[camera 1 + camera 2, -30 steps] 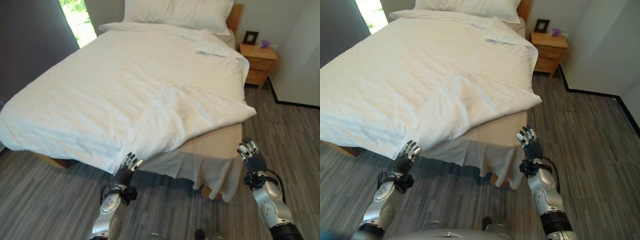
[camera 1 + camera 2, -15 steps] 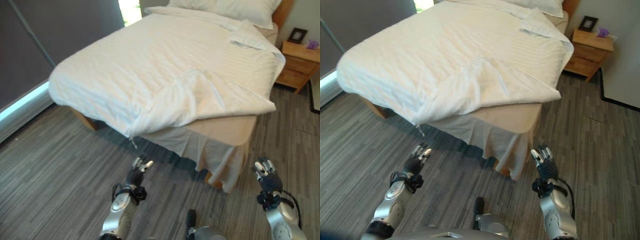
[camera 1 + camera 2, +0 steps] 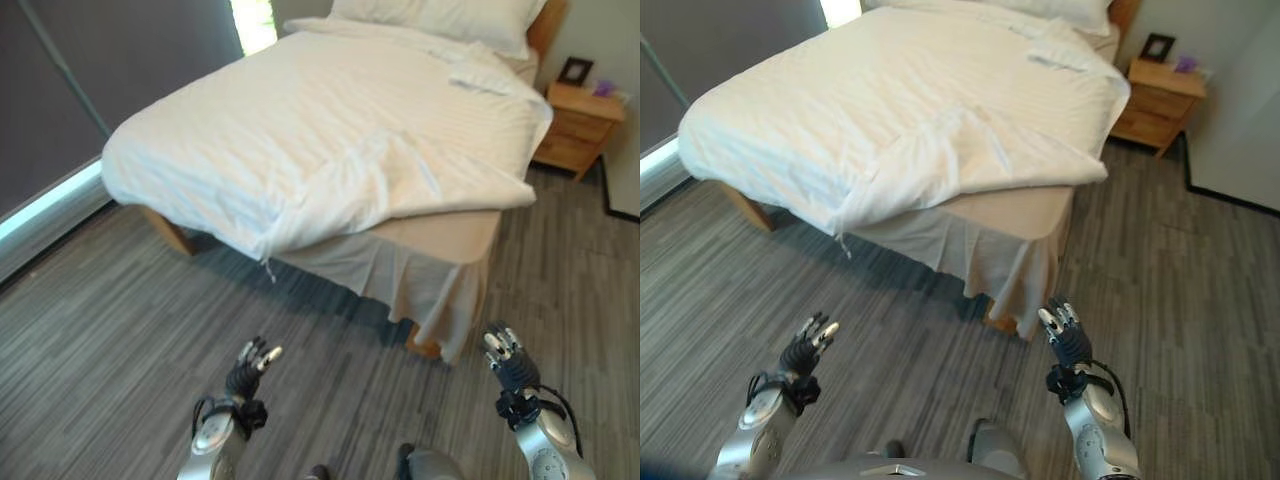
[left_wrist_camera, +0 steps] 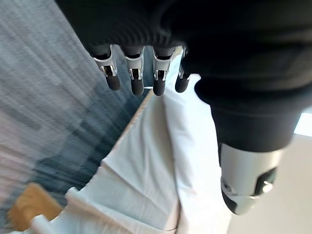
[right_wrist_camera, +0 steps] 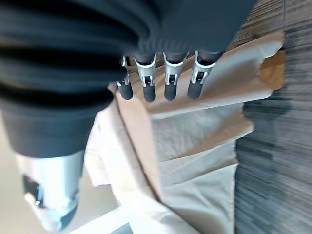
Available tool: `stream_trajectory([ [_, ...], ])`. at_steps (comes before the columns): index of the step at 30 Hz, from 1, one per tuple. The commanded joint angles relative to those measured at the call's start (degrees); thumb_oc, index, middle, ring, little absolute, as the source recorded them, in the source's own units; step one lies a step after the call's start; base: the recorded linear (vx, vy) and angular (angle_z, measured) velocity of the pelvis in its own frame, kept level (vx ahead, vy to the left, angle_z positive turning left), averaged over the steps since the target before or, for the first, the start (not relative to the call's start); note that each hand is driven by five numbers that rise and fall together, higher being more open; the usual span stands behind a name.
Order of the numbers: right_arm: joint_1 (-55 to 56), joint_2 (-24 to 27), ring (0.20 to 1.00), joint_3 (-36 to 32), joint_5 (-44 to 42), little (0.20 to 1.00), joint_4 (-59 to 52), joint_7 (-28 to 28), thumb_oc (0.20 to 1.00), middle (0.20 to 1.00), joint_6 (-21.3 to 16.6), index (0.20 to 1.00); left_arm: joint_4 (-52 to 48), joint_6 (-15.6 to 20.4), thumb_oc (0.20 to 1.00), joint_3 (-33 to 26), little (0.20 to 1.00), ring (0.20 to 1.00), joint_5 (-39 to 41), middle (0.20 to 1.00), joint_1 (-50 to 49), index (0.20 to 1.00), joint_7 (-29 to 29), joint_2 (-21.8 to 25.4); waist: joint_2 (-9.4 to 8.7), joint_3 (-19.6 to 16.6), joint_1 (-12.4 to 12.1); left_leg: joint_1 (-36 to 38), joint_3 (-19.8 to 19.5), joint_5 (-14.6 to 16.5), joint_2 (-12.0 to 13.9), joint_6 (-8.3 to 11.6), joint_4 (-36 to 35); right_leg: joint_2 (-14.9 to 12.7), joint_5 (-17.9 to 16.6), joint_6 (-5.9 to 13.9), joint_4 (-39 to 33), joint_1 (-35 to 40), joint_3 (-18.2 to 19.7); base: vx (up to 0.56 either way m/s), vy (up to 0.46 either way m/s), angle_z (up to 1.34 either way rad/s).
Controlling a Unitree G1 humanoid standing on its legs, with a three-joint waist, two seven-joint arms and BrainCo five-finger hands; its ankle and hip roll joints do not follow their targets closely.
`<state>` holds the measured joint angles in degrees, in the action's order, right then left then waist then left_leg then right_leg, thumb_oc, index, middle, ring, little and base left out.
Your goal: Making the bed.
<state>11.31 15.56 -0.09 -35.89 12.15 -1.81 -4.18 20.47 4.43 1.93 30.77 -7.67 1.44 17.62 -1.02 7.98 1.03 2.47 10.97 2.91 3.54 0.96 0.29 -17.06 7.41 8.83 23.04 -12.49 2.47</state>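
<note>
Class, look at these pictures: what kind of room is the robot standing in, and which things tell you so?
Most likely a bedroom, perhaps a hotel room: a bed with a white duvet, a pillow at its head, and a wooden nightstand beside it.

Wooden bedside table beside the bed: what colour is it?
Light honey-brown wood, the wooden bedside table shows best in the right eye view.

No legible text, labels, numbers or signs were found. The small dark-framed picture [image 3: 574,70] on the wooden nightstand [image 3: 579,128] was too small to read.
</note>
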Motion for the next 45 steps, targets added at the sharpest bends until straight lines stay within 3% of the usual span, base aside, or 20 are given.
stream_trajectory([
  [1, -2.2, -1.1, 1.0, -2.2, 1.3, 1.0, -4.5, 0.1, 1.0, 1.0, -3.5, 1.0, -3.5, 2.7, 1.0, -1.3, 1.0, 1.0, -0.5, 1.0, 2.8, 1.0, 0.3, 4.2, -2.5, -0.6, 0.4, 3.6, -8.6, -0.9, 5.6, 3.79, -2.0, -3.1, -17.8, 2.77, -20.9, 9.5, -1.5, 0.27, -0.414, -0.1],
  [5, -3.1, 0.1, 1.0, -0.8, 2.3, 1.0, -4.6, -0.5, 1.0, 1.0, -3.1, 1.0, -3.6, 3.0, 1.0, -1.9, 1.0, 1.0, -0.4, 1.0, 2.9, 1.0, 0.1, 4.5, -2.32, -1.1, 0.9, 7.0, -7.5, -1.1, 9.1, 6.35, -4.1, -4.1, -19.9, 5.55, -25.2, 8.0, -2.5, 0.18, -0.338, -0.27],
  [6, -3.2, 0.9, 1.0, -0.4, 2.6, 1.0, -5.0, -1.0, 1.0, 1.0, -3.0, 1.0, -3.3, 3.4, 1.0, -1.9, 1.0, 1.0, 0.2, 1.0, 3.7, 1.0, -0.2, 4.7, -2.36, -1.1, 2.0, 7.8, -7.9, -1.9, 10.9, 7.24, -4.7, -3.0, -18.4, 6.05, -23.0, 7.2, 1.2, 0.16, -0.412, 0.21],
  [8, -3.4, 1.2, 1.0, -0.4, 1.4, 1.0, -5.1, -1.2, 1.0, 1.0, -2.9, 1.0, -3.2, 3.5, 1.0, -2.2, 1.0, 1.0, 1.0, 1.0, 4.3, 1.0, 0.3, 4.3, -1.73, -1.0, 2.1, 8.7, -8.3, -5.5, 14.6, 9.14, -4.1, -0.9, -14.1, 5.48, -19.7, 6.5, 1.5, 0.15, -0.493, 0.16],
  [9, -3.9, 1.7, 1.0, 0.0, 0.9, 1.0, -4.4, -1.1, 1.0, 1.0, -2.9, 1.0, -3.3, 3.6, 1.0, -2.1, 1.0, 1.0, 1.6, 1.0, 4.3, 1.0, 0.3, 3.9, -1.49, -0.9, 2.2, 6.9, -8.8, -7.1, 15.5, 9.42, -2.7, 0.0, -13.3, 4.81, -20.4, 7.1, 0.8, 0.08, -0.519, -0.28],
  [11, -5.4, 3.9, 1.0, 1.3, 1.0, 1.0, -2.6, -0.8, 1.0, 1.0, -3.0, 1.0, -2.6, 3.5, 1.0, -2.9, 1.0, 1.0, 3.1, 1.0, 4.2, 1.0, -0.2, 2.7, -0.51, -0.1, 2.0, 3.4, -10.6, -17.4, 18.5, 9.48, 4.4, 3.6, -11.6, 2.07, -19.5, 7.5, -0.1, 0.06, -0.727, -0.16],
  [12, -5.0, 6.1, 1.0, 0.7, 0.5, 1.0, -3.8, -1.1, 1.0, 1.0, -3.7, 1.0, -2.0, 2.8, 1.0, -2.7, 1.0, 1.0, 6.1, 1.0, 4.5, 1.0, 0.9, 0.7, -2.82, 1.1, 2.0, -1.8, -6.0, -21.4, 21.0, 5.51, 14.3, 7.4, -9.2, -2.83, -20.0, 10.7, -1.7, 0.11, -0.818, 0.24],
  [14, -4.6, 7.5, 1.0, 0.0, 2.3, 1.0, -4.1, -1.0, 1.0, 1.0, -3.4, 1.0, -1.8, 2.7, 1.0, -2.4, 1.0, 1.0, 6.4, 1.0, 4.1, 1.0, 1.3, 0.2, -3.32, 1.4, 1.6, -2.2, -4.5, -20.6, 20.8, 5.09, 17.1, 8.6, -8.5, -4.03, -20.0, 11.9, -2.0, 0.15, -0.59, 0.56],
  [17, -5.0, 8.1, 1.0, -1.0, 2.5, 1.0, -3.0, 0.3, 1.0, 1.0, -3.2, 1.0, -3.2, 3.2, 1.0, -1.9, 1.0, 1.0, 8.0, 1.0, 3.0, 1.0, 0.7, -1.7, -4.31, 1.9, -0.4, -7.3, -11.1, -15.4, 9.6, 3.89, 23.5, 9.3, -7.6, -4.89, -20.2, 13.9, -2.5, 0.18, -0.417, -0.09],
  [18, -4.9, 7.7, 1.0, -2.3, 1.8, 1.0, -2.3, 0.6, 1.0, 1.0, -3.0, 1.0, -2.5, 3.0, 1.0, -1.7, 1.0, 1.0, 9.0, 1.0, 3.1, 1.0, 0.6, -2.4, -4.75, 1.6, -0.5, -9.4, -5.3, -14.3, 9.3, 3.87, 22.3, 9.8, -7.3, -5.2, -21.0, 15.7, -4.4, 0.2, -0.34, -0.31],
  [20, -4.7, 7.5, 1.0, -2.8, 1.6, 1.0, -2.5, 0.9, 1.0, 1.0, -3.2, 1.0, -2.3, 2.9, 1.0, -1.3, 1.0, 1.0, 9.1, 1.0, 3.2, 1.0, 0.7, -2.5, -4.7, 1.5, -0.7, -9.9, -2.4, -14.1, 9.7, 4.06, 20.3, 10.0, -6.9, -5.25, -21.6, 16.7, -5.4, 0.21, -0.203, 0.21],
  [21, -4.1, 6.9, 1.0, -3.5, 1.3, 1.0, -2.4, 1.5, 1.0, 1.0, -3.5, 1.0, -2.0, 2.8, 1.0, -0.3, 1.0, 1.0, 8.8, 1.0, 3.3, 1.0, 1.0, -2.8, -3.84, 0.8, -1.5, -11.6, 2.5, -13.0, 6.6, 4.03, 12.6, 10.6, -6.1, -5.07, -23.2, 18.6, -7.7, 0.24, -0.138, 0.62],
  [25, -3.5, 5.6, 1.0, -2.4, 2.6, 1.0, -3.2, 1.2, 1.0, 1.0, -3.7, 1.0, -2.4, 3.1, 1.0, -0.8, 1.0, 1.0, 7.8, 1.0, 3.1, 1.0, 0.3, -2.7, -3.33, -0.2, -2.2, -11.7, 5.7, -13.3, 1.7, 3.44, 3.5, 11.7, -4.8, -4.09, -24.5, 21.9, -10.4, 0.21, -0.051, 0.62],
  [31, -4.6, 4.0, 1.0, -1.6, 5.1, 1.0, -3.5, 1.5, 1.0, 1.0, -3.9, 1.0, -2.7, 3.8, 1.0, -2.6, 1.0, 1.0, 7.7, 1.0, 3.1, 1.0, -0.8, -2.9, -3.71, -1.6, -2.9, -8.9, 6.5, -10.2, 0.0, 0.79, 1.4, 10.0, -4.0, -1.83, -20.4, 23.2, -12.3, 0.24, 0.08, 0.04],
  [33, -4.7, 2.2, 1.0, -1.4, 5.5, 1.0, -3.4, 1.0, 1.0, 1.0, -3.8, 1.0, -3.3, 3.9, 1.0, -3.5, 1.0, 1.0, 7.5, 1.0, 3.2, 1.0, -1.0, -2.4, -4.0, -1.1, -2.8, -4.7, 6.6, -7.6, -1.9, -2.08, -1.0, 7.2, -10.3, 1.98, -7.5, 18.2, -11.5, 0.23, 0.235, -0.1],
  [35, -4.3, 1.3, 1.0, -0.9, 6.6, 1.0, -4.4, 0.4, 1.0, 1.0, -3.5, 1.0, -3.6, 3.8, 1.0, -3.9, 1.0, 1.0, 5.9, 1.0, 3.8, 1.0, -1.3, -0.9, -2.83, 0.7, -1.4, -0.2, 5.1, -6.2, -2.4, -3.85, -3.2, 5.3, -17.4, 3.12, 5.7, 12.3, -10.7, 0.23, 0.223, -0.04],
  [37, -3.8, 0.8, 1.0, -0.5, 6.6, 1.0, -4.0, 0.1, 1.0, 1.0, -3.4, 1.0, -3.2, 4.0, 1.0, -3.9, 1.0, 1.0, 4.8, 1.0, 4.5, 1.0, -1.2, 0.1, -1.82, 1.2, -0.1, 1.5, 2.3, -6.0, -1.9, -3.49, -4.5, 7.0, -13.8, 1.87, 6.5, 7.7, -7.6, 0.24, 0.067, 0.6],
  [41, -2.1, 0.9, 1.0, -2.0, 6.1, 1.0, -4.1, 0.0, 1.0, 1.0, -3.6, 1.0, -3.5, 4.5, 1.0, -2.8, 1.0, 1.0, 4.4, 1.0, 5.5, 1.0, -0.5, 0.9, -2.53, 0.7, 2.7, 3.8, -2.7, -4.0, -3.1, -1.68, -5.3, 8.3, -12.1, 0.91, -15.8, 7.5, -3.5, 0.25, -0.064, 0.99],
  [43, -1.0, 1.2, 1.0, -2.2, 6.2, 1.0, -4.1, -0.1, 1.0, 1.0, -3.7, 1.0, -2.8, 4.8, 1.0, -0.9, 1.0, 1.0, 2.8, 1.0, 6.6, 1.0, -0.2, 0.9, -3.73, -0.1, 3.2, 3.4, -5.6, -3.7, -3.8, -1.52, -5.3, 10.6, -10.8, 0.8, -21.0, 10.2, 1.4, 0.16, -0.056, 0.73],
  [45, -1.7, 1.6, 1.0, -2.3, 6.0, 1.0, -3.9, -0.1, 1.0, 1.0, -3.9, 1.0, -2.7, 4.8, 1.0, -1.0, 1.0, 1.0, 3.6, 1.0, 5.6, 1.0, 0.0, -0.3, -4.23, -1.1, 2.7, 2.7, -6.1, -3.7, -4.0, -1.26, -5.3, 10.2, -11.6, 0.58, -23.2, 12.2, 0.4, 0.08, -0.096, 1.03],
])
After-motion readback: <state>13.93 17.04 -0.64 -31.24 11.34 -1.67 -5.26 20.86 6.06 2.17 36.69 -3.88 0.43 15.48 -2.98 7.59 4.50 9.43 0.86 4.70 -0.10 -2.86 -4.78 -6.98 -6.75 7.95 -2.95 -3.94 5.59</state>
